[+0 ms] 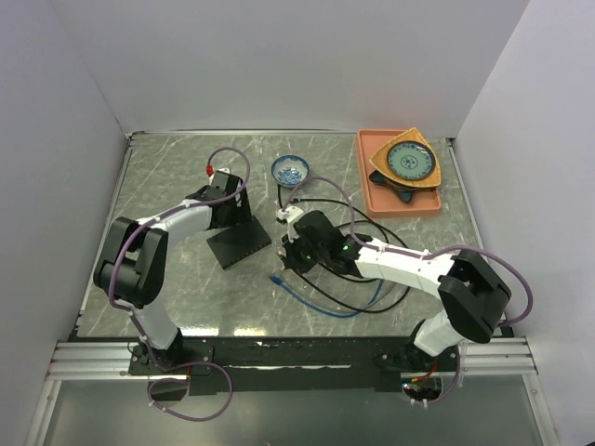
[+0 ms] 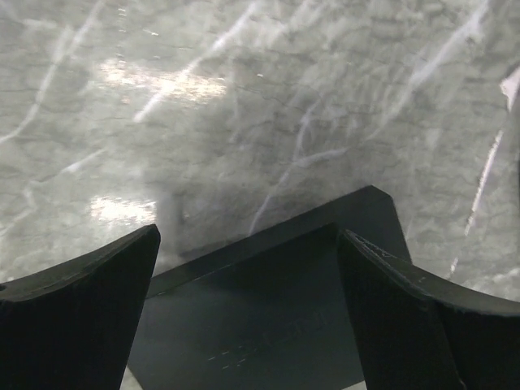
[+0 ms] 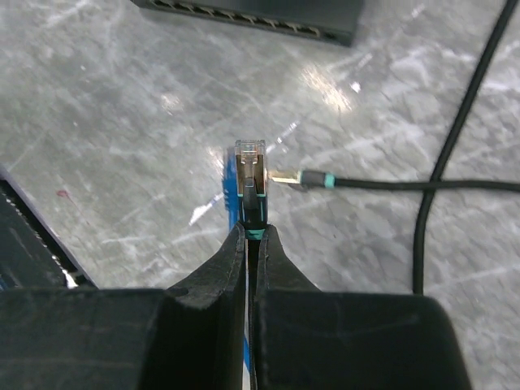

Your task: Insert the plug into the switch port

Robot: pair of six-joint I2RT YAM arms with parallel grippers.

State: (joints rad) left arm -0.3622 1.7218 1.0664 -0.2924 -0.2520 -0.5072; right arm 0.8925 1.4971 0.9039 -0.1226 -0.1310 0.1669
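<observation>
Half done, approach stage: right pincer (image 3: 250, 231) clamped on plug (image 3: 249, 162), left pincer (image 2: 248, 236) gaping over switch (image 1: 238, 243); next, squaring plug to ports (image 3: 244, 16).

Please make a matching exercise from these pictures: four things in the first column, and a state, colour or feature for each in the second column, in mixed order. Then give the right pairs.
Column one
1. left pincer
2. right pincer
3. switch
4. tray

Column two
A. orange
B. shut on the plug
C. has a row of sockets along one edge
D. open wide

Pairs: 1-D, 2-B, 3-C, 4-A
</observation>
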